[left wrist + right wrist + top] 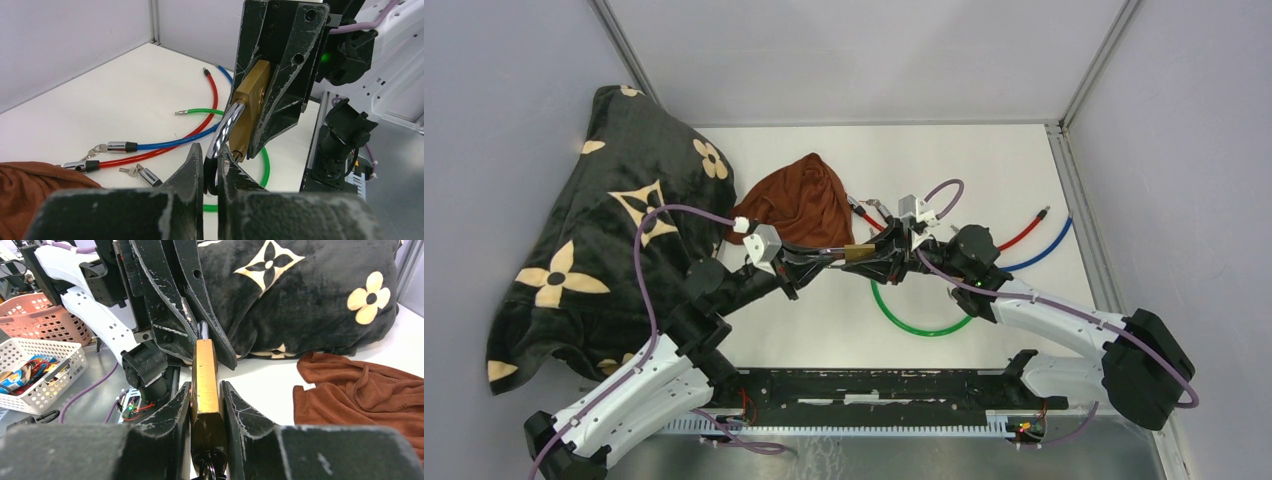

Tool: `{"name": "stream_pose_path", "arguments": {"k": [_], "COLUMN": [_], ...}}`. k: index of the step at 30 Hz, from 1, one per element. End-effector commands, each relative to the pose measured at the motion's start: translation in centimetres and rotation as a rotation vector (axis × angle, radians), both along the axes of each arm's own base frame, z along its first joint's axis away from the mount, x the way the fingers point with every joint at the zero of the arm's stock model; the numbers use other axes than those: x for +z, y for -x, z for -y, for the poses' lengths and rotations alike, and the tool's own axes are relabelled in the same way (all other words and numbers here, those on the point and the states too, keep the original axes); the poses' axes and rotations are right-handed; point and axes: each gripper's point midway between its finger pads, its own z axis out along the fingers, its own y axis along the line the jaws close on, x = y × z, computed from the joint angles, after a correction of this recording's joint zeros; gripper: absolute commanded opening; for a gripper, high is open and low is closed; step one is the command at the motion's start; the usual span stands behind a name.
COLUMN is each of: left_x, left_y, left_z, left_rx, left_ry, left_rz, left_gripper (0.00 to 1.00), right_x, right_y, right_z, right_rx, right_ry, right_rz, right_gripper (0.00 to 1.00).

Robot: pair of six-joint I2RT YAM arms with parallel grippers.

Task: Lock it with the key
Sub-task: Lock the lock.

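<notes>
- Off the tabletop, past the left arm's base, stand two baskets: one pink basket and one white basket with small items inside.
- Two arms reach in from the near edge, and their tools meet above the middle of the tabletop.
- The left tool is almost fully closed, its two fingers pinching the silver shackle of the one brass padlock.
- The right tool is narrowly parted, its fingers clamped on the flat sides of the padlock body, so the padlock hangs in the air between both tools.
- Something dark sits at the padlock's lower end; I cannot tell what it is.
- Three cables lie on the tabletop: a green cable looped under the right tool, then a red cable and a blue cable farther out, crossing each other.
- Two small keys lie near the cables' metal ends.
- One brown cloth lies crumpled beyond the left tool.
- One black blanket with cream flowers is heaped at the far left, touching the cloth.
</notes>
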Motion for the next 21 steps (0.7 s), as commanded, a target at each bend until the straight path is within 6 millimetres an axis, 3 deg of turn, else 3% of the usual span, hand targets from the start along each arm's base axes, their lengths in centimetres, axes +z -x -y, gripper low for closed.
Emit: {"name": "stream_pose_path", "arguments": {"k": [1,21], "left_x": [-0.6,0.7], "left_y": [6.8,9.8], "left_z": [4.0,5.4], "left_rx": [-0.371,-0.5], "left_ry": [0.013,0.02], "left_rz": [-0.06,-0.015], "left_gripper": [0.02,0.02], "right_x": [2.3,-0.4], "right_y": [0.0,-1.9], "right_z": [-3.0,-5.6], "right_rx": [0.02,0.038], "right_ry": [-0.042,0.018], "right_rz": [0.065,0.039], "right_gripper": [0.0,0.0]}}
